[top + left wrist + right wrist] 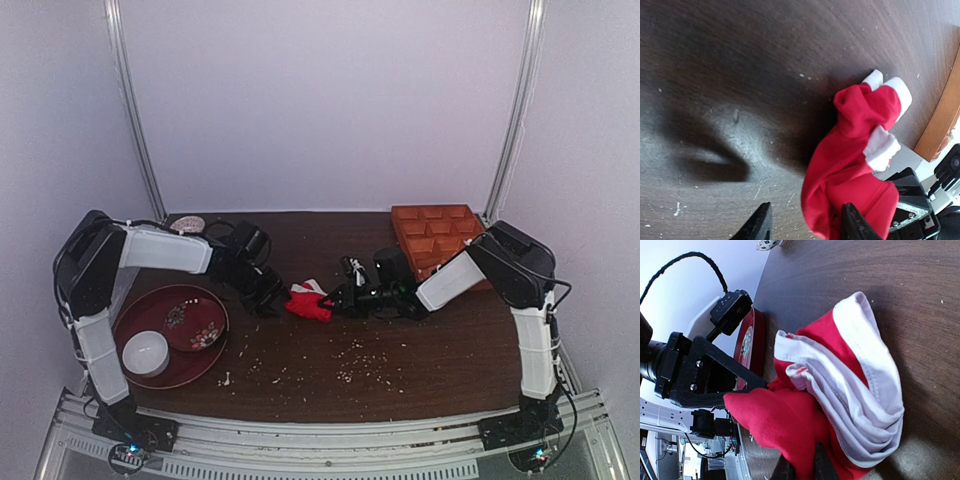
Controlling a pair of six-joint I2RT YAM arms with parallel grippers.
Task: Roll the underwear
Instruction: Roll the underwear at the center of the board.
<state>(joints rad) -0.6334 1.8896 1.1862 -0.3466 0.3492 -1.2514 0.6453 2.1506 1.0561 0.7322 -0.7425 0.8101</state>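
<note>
The underwear [309, 304] is a bunched red bundle with white trim, lying on the dark wooden table [400, 370] between my two grippers. In the left wrist view the underwear [855, 150] lies crumpled, its near edge reaching between the spread fingers of my left gripper [807, 225]. The left finger stands apart from the cloth; the right finger [852, 225] is against it. My right gripper [801, 471] is shut on a red fold of the underwear [840, 390], whose white waistband is piled to the right. From above, the left gripper [272, 296] and right gripper [336, 300] flank the bundle.
A red round tray [135, 325] at the left holds a white bowl [146, 352] and a patterned dish [195, 323]. An orange compartment tray [435, 232] stands at the back right. A small dish [186, 223] sits at the back left. Crumbs [360, 360] are scattered near the front.
</note>
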